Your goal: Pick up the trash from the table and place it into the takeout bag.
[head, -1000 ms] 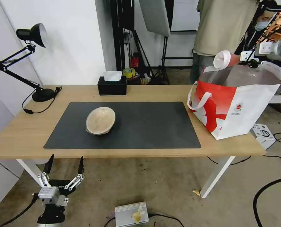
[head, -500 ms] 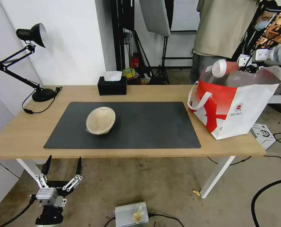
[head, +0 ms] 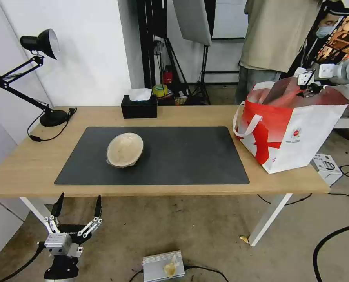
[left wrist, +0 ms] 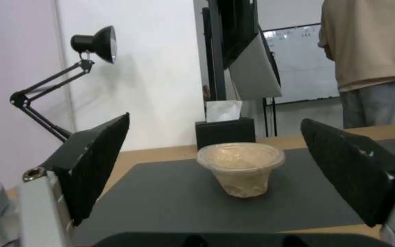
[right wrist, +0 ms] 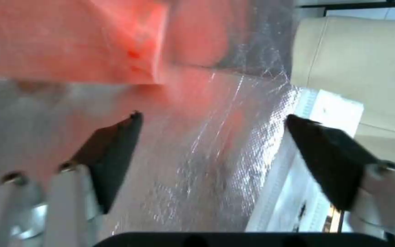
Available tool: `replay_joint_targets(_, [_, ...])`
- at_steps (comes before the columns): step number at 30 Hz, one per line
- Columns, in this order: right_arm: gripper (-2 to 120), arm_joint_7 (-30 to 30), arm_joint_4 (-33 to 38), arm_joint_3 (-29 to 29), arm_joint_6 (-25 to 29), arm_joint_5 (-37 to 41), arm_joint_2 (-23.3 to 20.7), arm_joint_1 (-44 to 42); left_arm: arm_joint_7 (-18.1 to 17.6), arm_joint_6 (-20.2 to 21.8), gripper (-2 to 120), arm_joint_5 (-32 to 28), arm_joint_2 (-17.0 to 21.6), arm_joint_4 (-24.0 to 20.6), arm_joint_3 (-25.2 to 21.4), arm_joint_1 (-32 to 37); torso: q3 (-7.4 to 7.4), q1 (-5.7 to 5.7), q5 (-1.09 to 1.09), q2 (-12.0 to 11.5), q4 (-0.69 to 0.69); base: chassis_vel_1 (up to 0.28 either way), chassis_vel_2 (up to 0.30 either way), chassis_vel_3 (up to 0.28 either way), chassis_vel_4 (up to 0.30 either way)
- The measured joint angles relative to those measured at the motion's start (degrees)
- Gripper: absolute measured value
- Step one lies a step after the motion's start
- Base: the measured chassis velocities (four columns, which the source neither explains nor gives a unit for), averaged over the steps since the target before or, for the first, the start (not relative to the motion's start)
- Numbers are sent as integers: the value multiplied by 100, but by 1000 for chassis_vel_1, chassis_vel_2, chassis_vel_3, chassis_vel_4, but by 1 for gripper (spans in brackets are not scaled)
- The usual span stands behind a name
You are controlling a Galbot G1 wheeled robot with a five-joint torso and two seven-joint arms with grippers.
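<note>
A shallow beige bowl (head: pixel 124 149) (left wrist: pixel 241 168) sits upright on the dark mat (head: pixel 182 156) of the light-wood table (head: pixel 33 164), left of centre. The red-and-white takeout bag (head: pixel 296 133) stands on the table's right end. My right gripper (head: pixel 306 88) (right wrist: pixel 213 116) hangs open over the bag's mouth, above the foil lining (right wrist: pixel 206 164). The red drink cup (head: pixel 278 92) (right wrist: pixel 69 41) shows as a red blur inside the bag, free of the fingers. My left gripper (head: pixel 79 197) (left wrist: pixel 215 119) is open in front of the table's front left edge, above table height, facing the bowl from a distance.
A black desk lamp (head: pixel 41 43) stands at the table's back left, and a black tissue box (head: pixel 139 105) at the back centre. People stand behind the bag. A grey box (head: pixel 162 266), a white box (head: pixel 325 164) and cables lie on the floor.
The red cup, held over the bag's rim before, has dropped into the bag and the right gripper has let go of it. The left gripper stayed still.
</note>
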Motion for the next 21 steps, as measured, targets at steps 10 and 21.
replay_joint_targets(10, [100, 16, 265, 17, -126, 461, -141, -16, 4, 3, 100, 18, 17, -22, -32, 16, 0, 0, 0, 0, 0, 0, 0, 0, 0])
replay_joint_targets(21, [100, 30, 1231, 38, -630, 1436, -597, 47, 6, 10, 100, 19, -60, -16, -85, 23, 0, 0, 0, 0, 1, 0, 0, 0, 0])
